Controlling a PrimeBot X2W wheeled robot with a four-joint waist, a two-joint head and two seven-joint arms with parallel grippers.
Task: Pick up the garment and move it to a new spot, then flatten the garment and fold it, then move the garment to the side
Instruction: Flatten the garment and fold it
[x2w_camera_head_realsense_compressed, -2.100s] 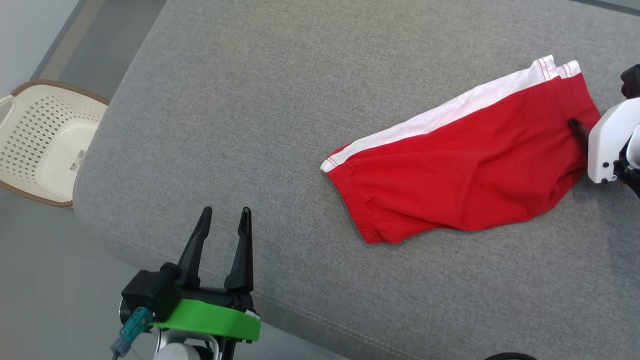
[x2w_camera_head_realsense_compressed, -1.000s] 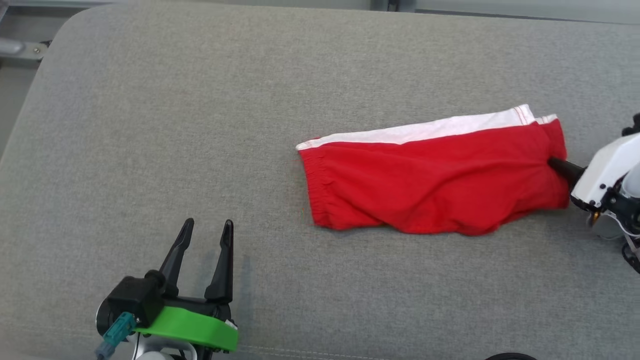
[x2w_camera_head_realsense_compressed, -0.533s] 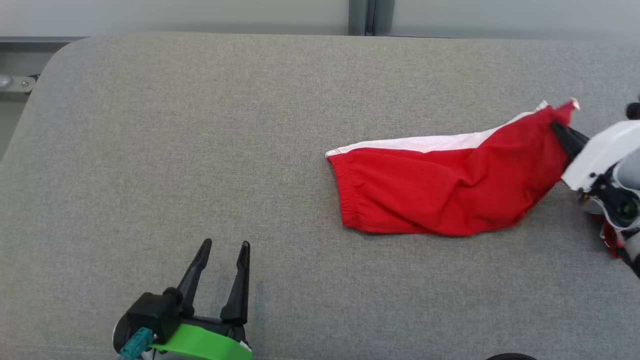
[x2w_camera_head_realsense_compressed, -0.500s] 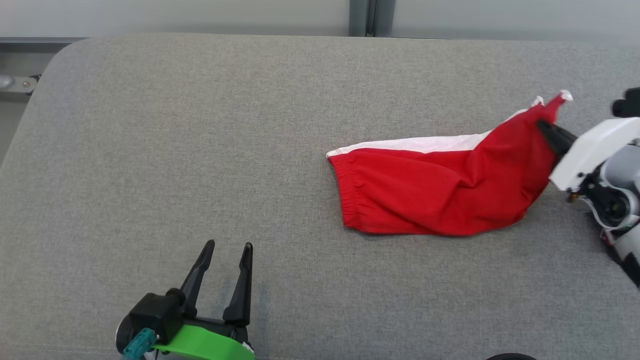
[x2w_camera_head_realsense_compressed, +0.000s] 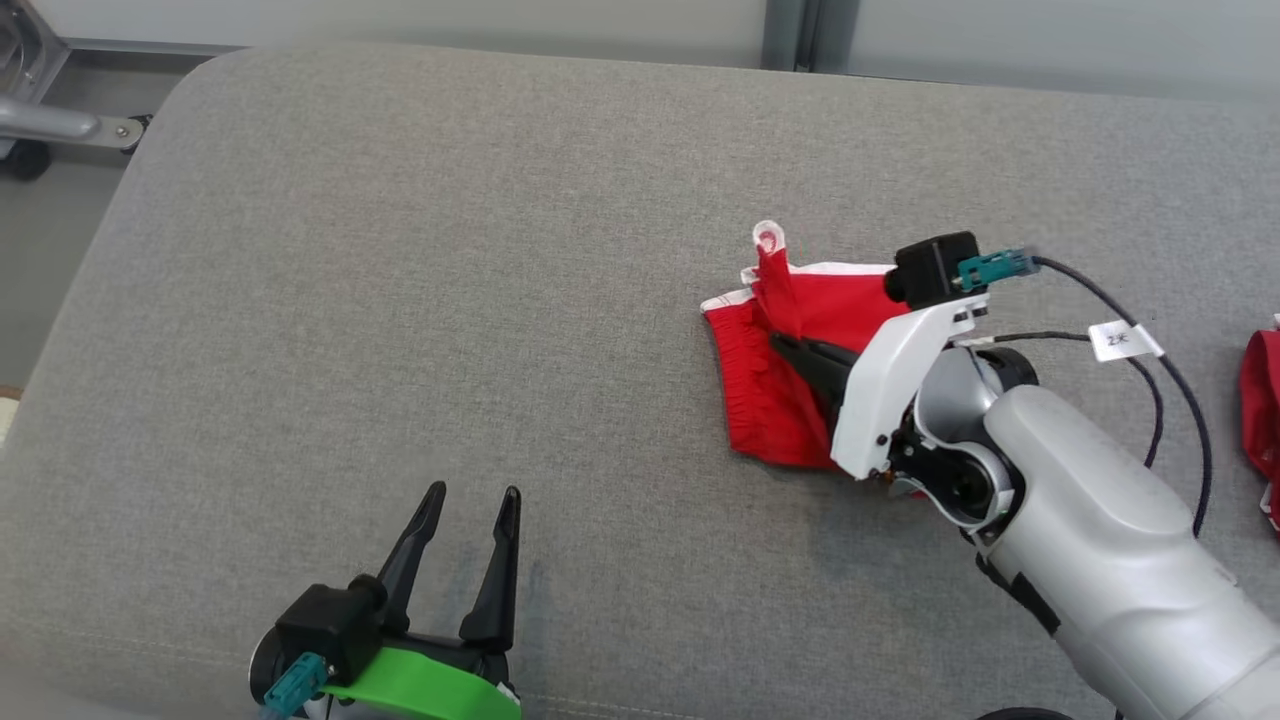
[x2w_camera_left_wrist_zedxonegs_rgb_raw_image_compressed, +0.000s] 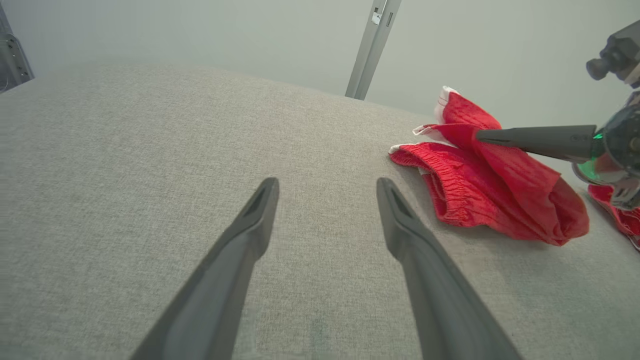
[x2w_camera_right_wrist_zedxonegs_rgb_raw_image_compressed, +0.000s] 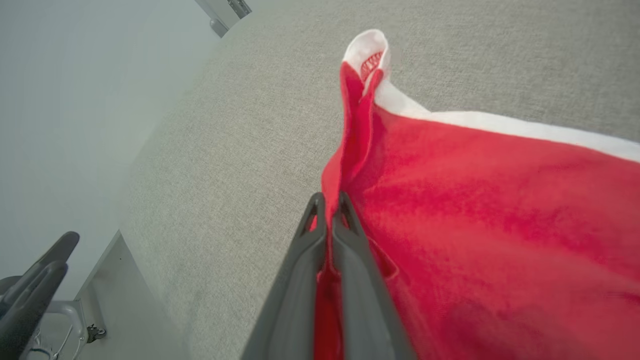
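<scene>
The garment, red shorts with a white side stripe, lies bunched on the grey cushion right of centre. My right gripper is shut on a pinched fold of its red cloth, and a white-edged corner stands up past the fingertips. In the right wrist view the two fingers press together with the garment caught between them. From the left wrist the garment shows with the right gripper reaching in from the right. My left gripper hovers open and empty at the cushion's front left, well clear of the cloth.
Another red cloth lies at the cushion's far right edge. A dark cable with a white tag loops beside the right wrist. A metal post stands behind the cushion, and a metal frame sits off its back left corner.
My right gripper has carried the garment's right end up and over to the left, doubling the cloth onto its waistband end. The head camera has shifted; the left gripper stays open.
</scene>
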